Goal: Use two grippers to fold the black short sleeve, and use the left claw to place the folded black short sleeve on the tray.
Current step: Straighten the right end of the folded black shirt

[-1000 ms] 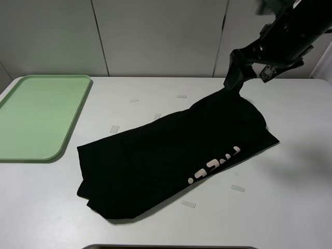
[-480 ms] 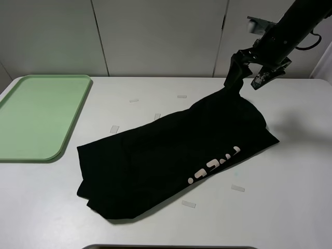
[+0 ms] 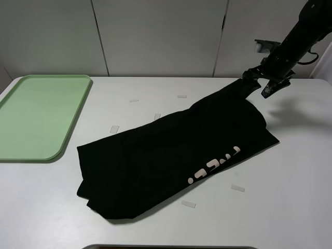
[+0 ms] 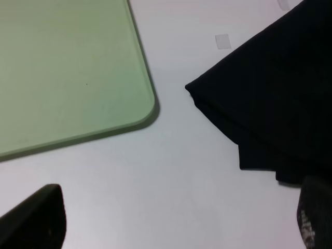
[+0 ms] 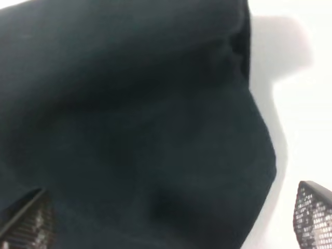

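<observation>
High view: black short sleeve [image 3: 176,150] flat, diagonal on worktop [image 3: 290,207], near tray [image 3: 36,114]; right gripper [image 3: 261,84] at its far corner.
Left wrist: left claw [image 4: 174,223] fingers [image 4: 36,220] spread, empty (bare worktop below).
Right wrist: fingers [image 5: 314,218] released, shirt beneath.

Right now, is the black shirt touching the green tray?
Apart. The left wrist view shows bare table between the tray and the shirt.

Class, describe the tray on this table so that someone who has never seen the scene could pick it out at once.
Start with the white table. At its left side in the high camera's view, apart from the black T-shirt spread across the middle, lies the tray. It is the only pale green thing there: a flat rectangle with rounded corners and a low rim.
</observation>
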`<state>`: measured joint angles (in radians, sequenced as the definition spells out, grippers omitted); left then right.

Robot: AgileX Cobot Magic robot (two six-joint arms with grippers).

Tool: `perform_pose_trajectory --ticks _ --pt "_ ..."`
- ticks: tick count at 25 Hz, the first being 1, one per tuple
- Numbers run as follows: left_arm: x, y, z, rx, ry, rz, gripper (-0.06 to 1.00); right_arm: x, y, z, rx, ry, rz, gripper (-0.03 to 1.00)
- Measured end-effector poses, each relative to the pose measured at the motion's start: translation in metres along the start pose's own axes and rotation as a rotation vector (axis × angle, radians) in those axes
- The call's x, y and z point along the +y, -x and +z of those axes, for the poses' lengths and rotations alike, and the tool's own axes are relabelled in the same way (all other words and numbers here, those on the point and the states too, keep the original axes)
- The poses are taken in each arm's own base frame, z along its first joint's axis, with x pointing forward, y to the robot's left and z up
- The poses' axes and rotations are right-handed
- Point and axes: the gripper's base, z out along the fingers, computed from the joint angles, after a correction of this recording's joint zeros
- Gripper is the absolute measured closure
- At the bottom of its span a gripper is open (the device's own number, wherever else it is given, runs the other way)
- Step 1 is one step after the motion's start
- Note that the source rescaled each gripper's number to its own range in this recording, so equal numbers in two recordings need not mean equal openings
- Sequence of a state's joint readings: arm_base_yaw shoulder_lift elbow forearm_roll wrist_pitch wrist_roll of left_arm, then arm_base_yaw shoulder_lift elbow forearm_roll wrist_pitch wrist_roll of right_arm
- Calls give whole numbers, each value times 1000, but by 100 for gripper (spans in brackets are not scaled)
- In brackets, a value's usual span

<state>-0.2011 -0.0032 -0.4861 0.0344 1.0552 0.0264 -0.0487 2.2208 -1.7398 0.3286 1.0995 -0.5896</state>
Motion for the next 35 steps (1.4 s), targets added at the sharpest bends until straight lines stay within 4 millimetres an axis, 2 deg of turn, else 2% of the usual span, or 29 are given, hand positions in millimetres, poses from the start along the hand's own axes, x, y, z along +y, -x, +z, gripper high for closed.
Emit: perform_pose_trajectory --ticks 9,18,19,26,30,31,33,35 --pt "0 0 0 0 0 0 7 -19 -3 29 15 -56 -33 -3" --pt "0 0 0 0 0 0 7 -31 -6 41 14 -65 -9 -2" --pt "0 0 0 0 0 0 7 -32 -7 42 17 -61 -6 1" --pt "0 0 0 0 0 0 7 -33 -8 45 23 -53 0 38" --pt "0 0 0 0 0 0 7 -32 -9 46 33 -45 1 70" --pt "0 0 0 0 0 0 7 -32 -9 46 34 -44 1 81" --pt "0 0 0 0 0 0 7 -32 -10 46 40 -47 -3 95" --pt "0 0 0 0 0 0 7 -32 -10 46 48 -48 -4 97"
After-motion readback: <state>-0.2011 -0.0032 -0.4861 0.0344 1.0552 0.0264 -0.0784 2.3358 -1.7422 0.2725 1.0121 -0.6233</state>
